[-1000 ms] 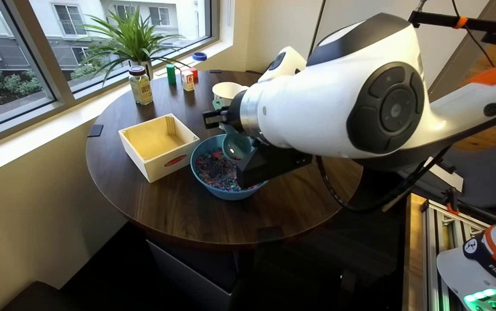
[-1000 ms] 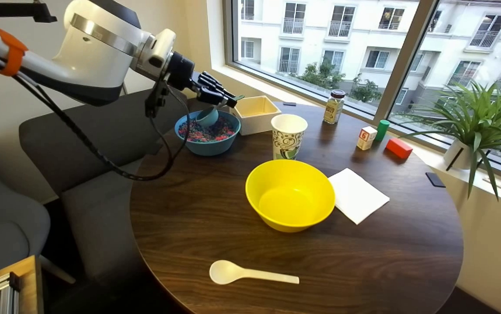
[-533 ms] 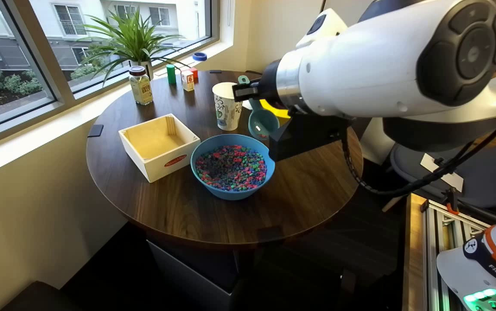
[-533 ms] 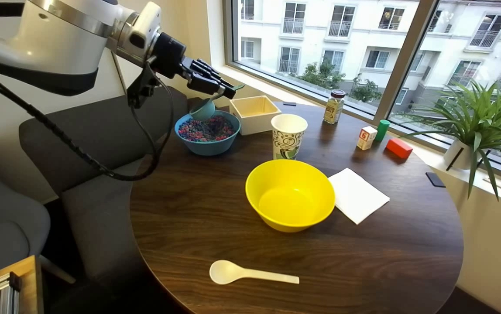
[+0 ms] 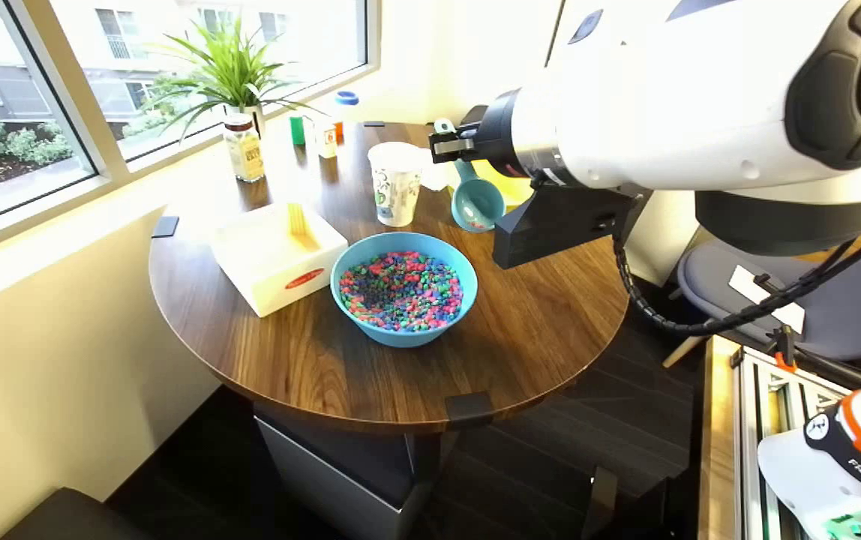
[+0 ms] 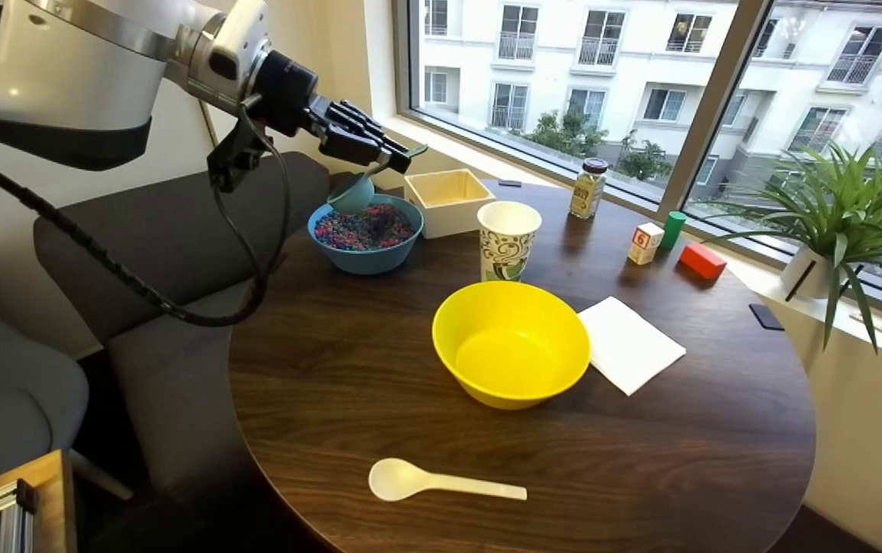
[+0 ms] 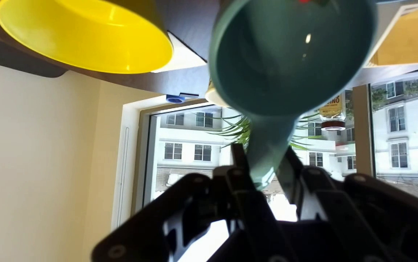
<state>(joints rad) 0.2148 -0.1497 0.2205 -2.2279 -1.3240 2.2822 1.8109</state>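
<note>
Okay, so make the yellow bowl (image 6: pixel 510 388) the middle of a clock, as in an exterior view. Paper cup (image 6: pixel 505 250) with a swirly print at 12, lidded glass jar (image 6: pixel 586 196) at 1, the 6 block (image 6: pixel 645 244), green cylinder (image 6: pixel 673 230) and red block (image 6: pixel 702 262) bunched around 2. White napkin (image 6: pixel 633 346) just beside the bowl at 3, ivory spoon (image 6: pixel 441 481) lying near 7. Blue bowl (image 6: pixel 368 263) of pink, blue and green pebbles (image 5: pixel 408 296) sits at 10, with the pale wooden box (image 6: pixel 452 223) next to it at 11, all on a round wooden table (image 6: pixel 618 461). As for what's in the way: in an exterior view, the teal measuring scoop (image 5: pixel 478 204) blocks part of the yellow bowl, and it hangs up in the air about 1 o'clock from the blue bowl.

Looks-wise that scoop is smooth, a bit shiny, tipped with its mouth partly sideways. I spot a little red inside; can't tell how full. The handle's tip, with a hole in it, pokes out past the claw (image 7: pixel 264 156).

That claw is pinched narrow around the handle. The white arm (image 5: pixel 670 112) reaches in from 2 o'clock in an exterior view, claw aimed at roughly 9, with a black cable (image 5: pixel 704 328) drooping beneath.
</note>
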